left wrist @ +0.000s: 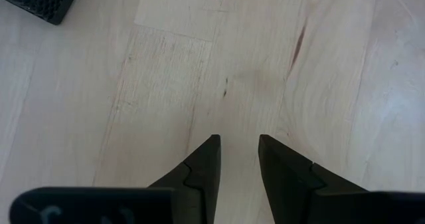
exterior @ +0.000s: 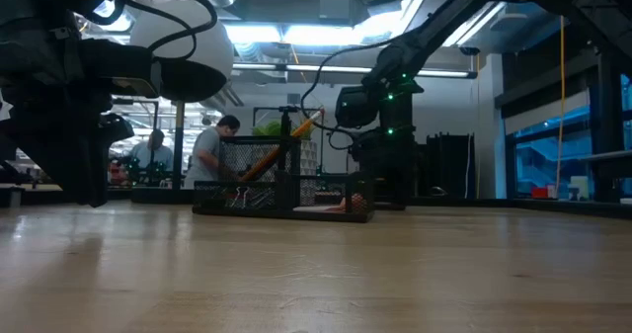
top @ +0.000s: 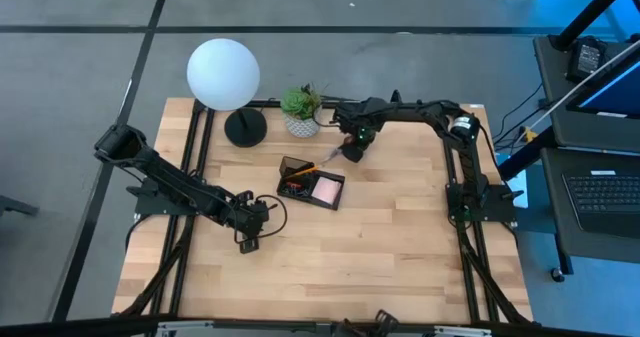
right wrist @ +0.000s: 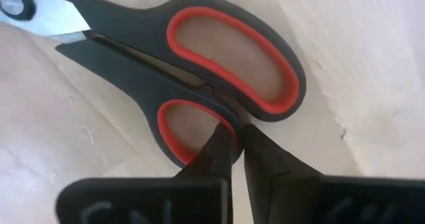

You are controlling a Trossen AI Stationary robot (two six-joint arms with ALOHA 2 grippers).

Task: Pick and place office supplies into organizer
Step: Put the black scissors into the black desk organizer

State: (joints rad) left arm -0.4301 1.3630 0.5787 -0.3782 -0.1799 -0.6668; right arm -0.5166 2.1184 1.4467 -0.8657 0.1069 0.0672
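Observation:
Red-and-black-handled scissors (right wrist: 199, 71) lie flat on the wooden table, behind the organizer's far right corner. My right gripper (right wrist: 238, 136) stands over their handles, pointing down and shut on the smaller finger loop. In the high view it is next to the organizer (top: 296, 164). The organizer is a black mesh tray holding a pink sticky-note pad (top: 327, 189) and an orange pencil (top: 309, 167) that leans out of its taller section. My left gripper (left wrist: 238, 144) hangs open over bare wood near the organizer's near left side (top: 250, 239). My right gripper pinches the rim of the scissors' smaller loop (right wrist: 222, 114), on the side nearest the larger loop. One finger is inside the loop opening and the other is outside it. The fingers come from above, pointing down. The scissors lie flat on the table.
A lamp with a white globe (top: 223, 72) and a round black base (top: 245, 127) stands at the far left. A potted green plant (top: 300, 107) is beside it, close to the right arm. Open wood spreads over the table's near half. People show in the room beyond (exterior: 212, 145).

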